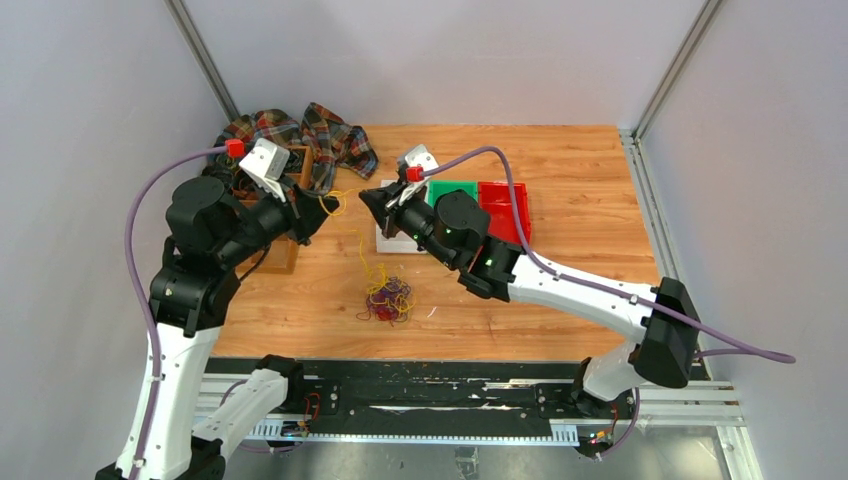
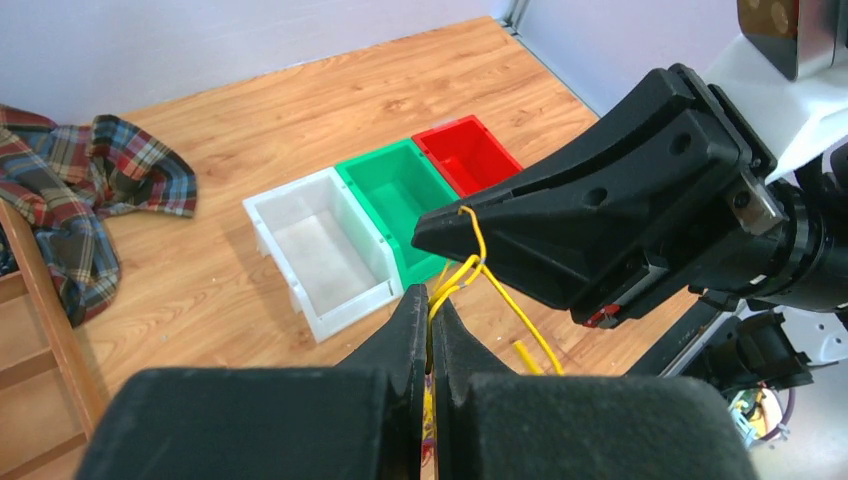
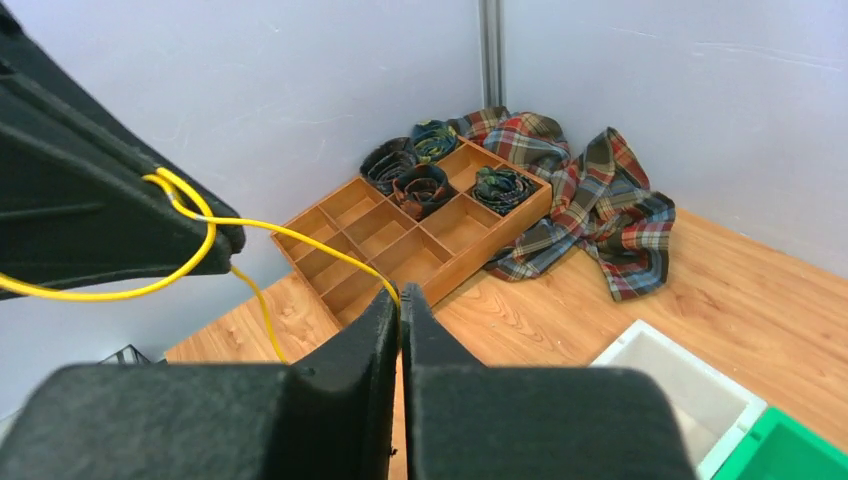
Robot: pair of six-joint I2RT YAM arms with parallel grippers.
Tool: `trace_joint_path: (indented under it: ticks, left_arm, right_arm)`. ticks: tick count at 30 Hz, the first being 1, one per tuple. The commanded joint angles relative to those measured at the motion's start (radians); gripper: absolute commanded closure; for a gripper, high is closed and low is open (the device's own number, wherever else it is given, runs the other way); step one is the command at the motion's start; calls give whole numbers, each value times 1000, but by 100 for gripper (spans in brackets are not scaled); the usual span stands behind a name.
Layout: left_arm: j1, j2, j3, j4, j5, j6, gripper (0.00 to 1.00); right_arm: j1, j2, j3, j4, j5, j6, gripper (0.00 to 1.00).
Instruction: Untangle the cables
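**Top view:** the tangle of cables lay on the table near its front edge. One yellow cable rose to the left gripper and right gripper.
**Left wrist:** left gripper closed, pinching the yellow cable.
**Right wrist:** right gripper closed on that yellow cable.

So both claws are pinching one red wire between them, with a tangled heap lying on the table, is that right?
Not quite: the wire is yellow, not red. The left wrist view shows the yellow wire pinched by the left gripper and the right gripper. The tangled heap does lie on the table.
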Motion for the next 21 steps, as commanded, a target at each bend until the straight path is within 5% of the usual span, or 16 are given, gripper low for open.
trace_joint_path:
  ticks: [1,3,8,13,21]
  left_arm:
    - [-1,-25,10,-19,20,15,100]
    - [-1,-33,-4,-16,19,24,98]
    - [-1,-61,-70,20,38,-12,50]
    - [-1,-107,-169,117,104,-86,35]
    - [-1,-156,-280,298,247,-160,29]
  right_arm:
    - [29,-54,-12,42,99,-64,99]
    - [29,-79,-31,45,69,-61,100]
    - [24,-142,-71,63,-46,-13,99]
    - [14,-190,-102,68,-146,39,99]
    - [-5,-227,-126,68,-223,122,99]
